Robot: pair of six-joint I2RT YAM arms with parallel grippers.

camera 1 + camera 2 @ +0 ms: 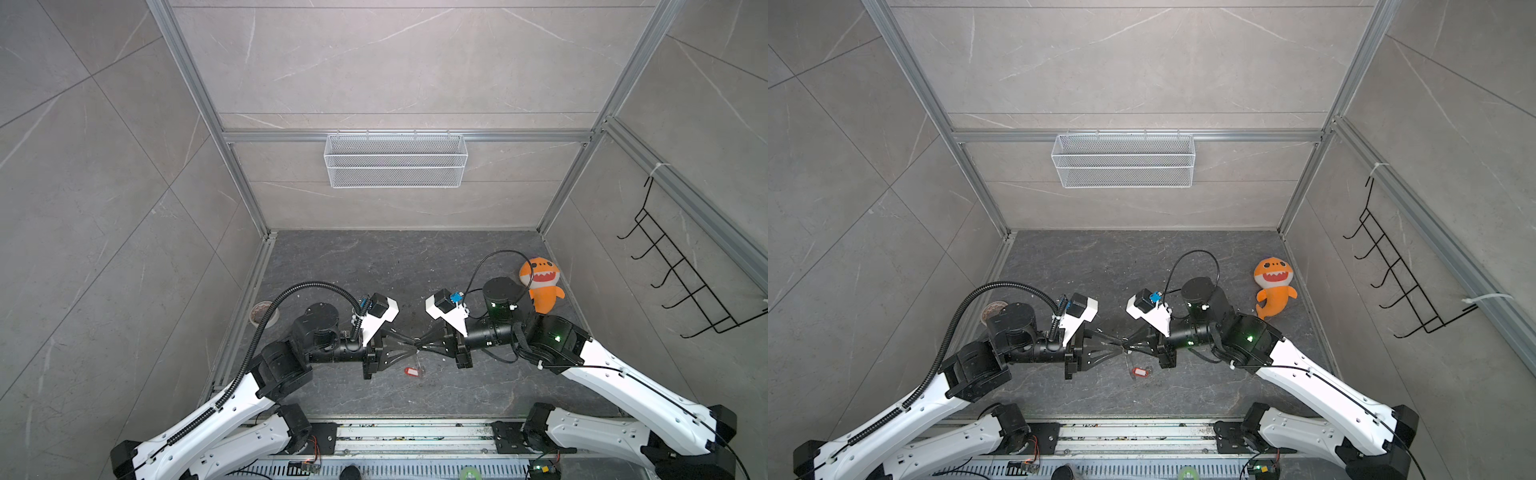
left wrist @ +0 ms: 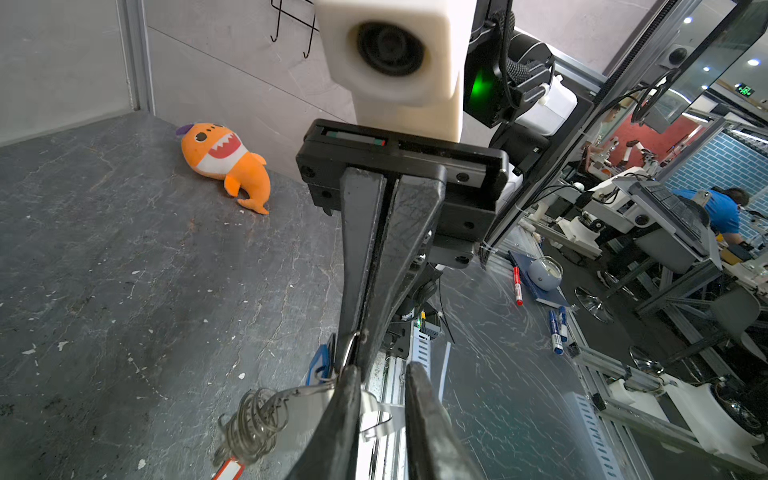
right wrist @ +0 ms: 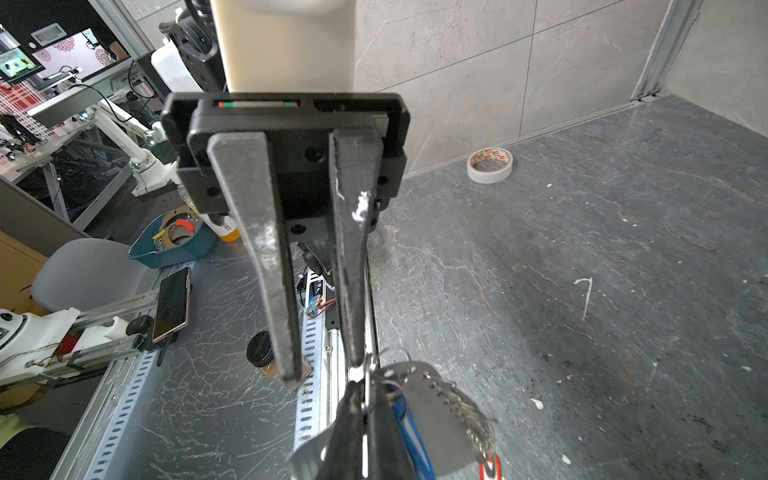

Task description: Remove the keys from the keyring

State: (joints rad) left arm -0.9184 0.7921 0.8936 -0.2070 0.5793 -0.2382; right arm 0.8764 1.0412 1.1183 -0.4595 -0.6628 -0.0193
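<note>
Now, posture: we find the left pincer (image 3: pixel 324 368) and the right pincer (image 2: pixel 359 351) meeting tip to tip, raised above the floor (image 1: pixel 374 270).
Left pincer state: spread; we see open space between its fingers (image 3: pixel 257 257).
Right pincer state: pressed together, pinching a small silver ring (image 2: pixel 350 347).
Keyring (image 3: pixel 432 409): at the meeting tips; its grey plate shows on both sides of one left finger (image 2: pixel 345 415). Whether that finger passes through the hole, we cannot tell.
Ring row (image 2: pixel 253 424): along the plate edge, outside the left pincer's gap.
Blue tag (image 3: pixel 405 428): just beside the right pincer's tips.
Red tag (image 1: pixel 412 371): below the tips; hanging or lying on the floor, we cannot tell.
Plush shark (image 1: pixel 540 286): on the floor, well behind the right pincer.
</note>
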